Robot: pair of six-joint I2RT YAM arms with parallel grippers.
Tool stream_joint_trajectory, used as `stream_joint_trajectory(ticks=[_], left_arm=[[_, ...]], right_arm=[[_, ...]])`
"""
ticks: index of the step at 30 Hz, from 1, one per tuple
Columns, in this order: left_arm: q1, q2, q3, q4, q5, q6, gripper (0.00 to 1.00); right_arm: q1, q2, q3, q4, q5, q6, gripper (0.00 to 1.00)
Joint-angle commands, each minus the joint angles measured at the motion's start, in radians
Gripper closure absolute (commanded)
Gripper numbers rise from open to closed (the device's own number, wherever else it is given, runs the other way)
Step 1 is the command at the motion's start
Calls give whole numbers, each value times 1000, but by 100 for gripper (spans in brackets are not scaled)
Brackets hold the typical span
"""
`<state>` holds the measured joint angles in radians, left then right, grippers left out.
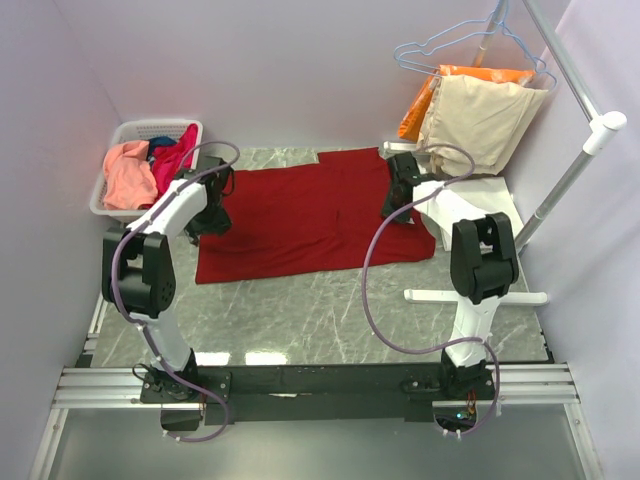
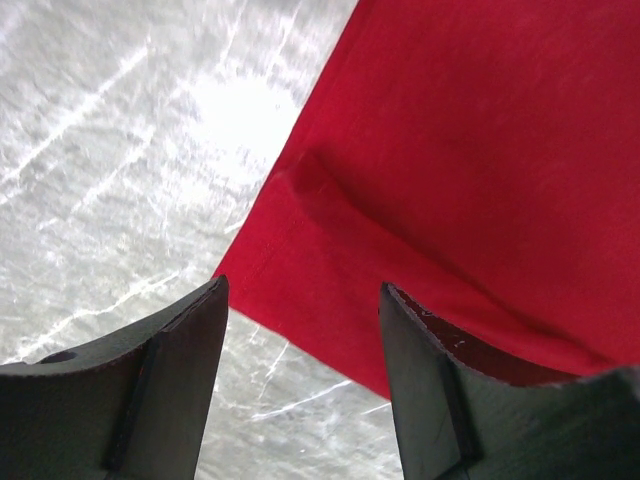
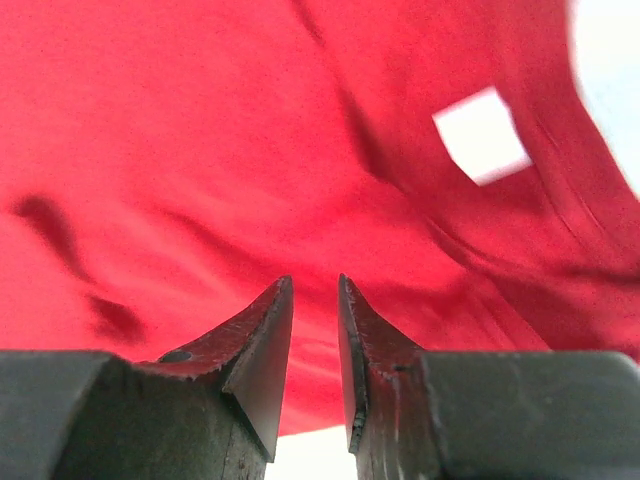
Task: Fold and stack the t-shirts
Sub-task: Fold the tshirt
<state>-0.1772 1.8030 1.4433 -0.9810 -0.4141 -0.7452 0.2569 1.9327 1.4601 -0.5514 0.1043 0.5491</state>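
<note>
Past the outer side of the left pincer [image 1: 207,208] sits a white plastic basket [image 1: 160,124]. In it are a salmon-pink cloth t-shirt [image 1: 125,178] and a magenta cloth t-shirt [image 1: 178,158].

The left pincer is wide open and holds nothing. The big dark red cloth t-shirt [image 1: 300,215] lies flat on the grey stone-look table [image 1: 300,310]. Its left end is right in front of this pincer, and its edge crosses the gap between the two black fingers [image 2: 180,350], lower down than they are.

The red shirt's long way runs across, from the left pincer to the right pincer [image 3: 315,285]. The right pincer is at the shirt's other end, with red cloth all in front of it. Its fingers are a little apart, and I see no cloth between them. On its outer side lies a cream-white cloth t-shirt [image 1: 500,195].

Each pincer is nearest its own end of the red shirt. So I think the next fold needs both, each going down to pinch its end.
</note>
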Motion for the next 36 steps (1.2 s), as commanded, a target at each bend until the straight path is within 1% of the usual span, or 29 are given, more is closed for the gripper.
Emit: stream_joint_trajectory(ticks=[1,6,11,20,25,27,36], left_arm=[[-10,-53,-53,11,26,-17,33],[-10,-85,-110,28,49,-17,33],[-10,-94,-164,38,78,-17,32],[-10,-65,-265,27,110,-16,32],[-8,-21,-276,-41,25,-40,31],[-10,-7,-274,-74,11,-46,31],[-11,-54,-349,-130,-29,-72,31]], right_arm=[[-19,-66,-84,-74,48,43,68],[-39,-58,-138,-90,51,57,69],[-48,-44,-144,-163,78,66,71],[-70,-101,-247,-274,138,97,72],[-90,-120,-291,-307,156,110,72],[-96,-129,-299,-327,167,117,73],[-102,-228,-414,-366,166,112,74]])
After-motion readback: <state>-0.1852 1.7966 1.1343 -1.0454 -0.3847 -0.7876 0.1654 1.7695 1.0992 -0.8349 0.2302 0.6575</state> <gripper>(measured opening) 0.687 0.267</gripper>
